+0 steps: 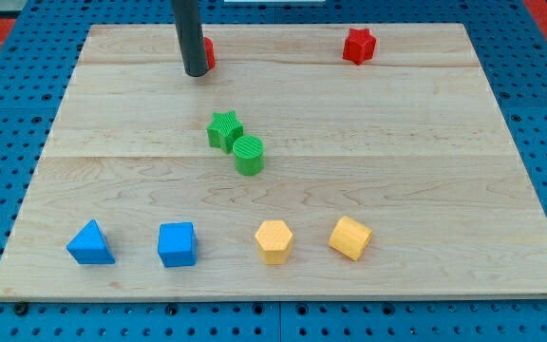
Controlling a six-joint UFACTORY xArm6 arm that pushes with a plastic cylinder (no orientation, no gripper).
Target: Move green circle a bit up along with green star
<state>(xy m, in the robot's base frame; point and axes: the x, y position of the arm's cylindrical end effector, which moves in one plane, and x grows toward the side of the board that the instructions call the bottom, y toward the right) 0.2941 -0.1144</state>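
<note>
The green star (224,130) lies near the board's middle. The green circle (249,155) touches it at its lower right. My tip (196,72) stands near the view's top, above and a little left of the green star, well apart from both green blocks. The rod hides most of a red block (208,52) just behind it.
A red star (358,46) sits at the top right. Along the bottom stand a blue triangle (90,243), a blue cube (177,244), a yellow hexagon (273,240) and a yellow cube (350,237). The wooden board (444,142) lies on a blue pegboard.
</note>
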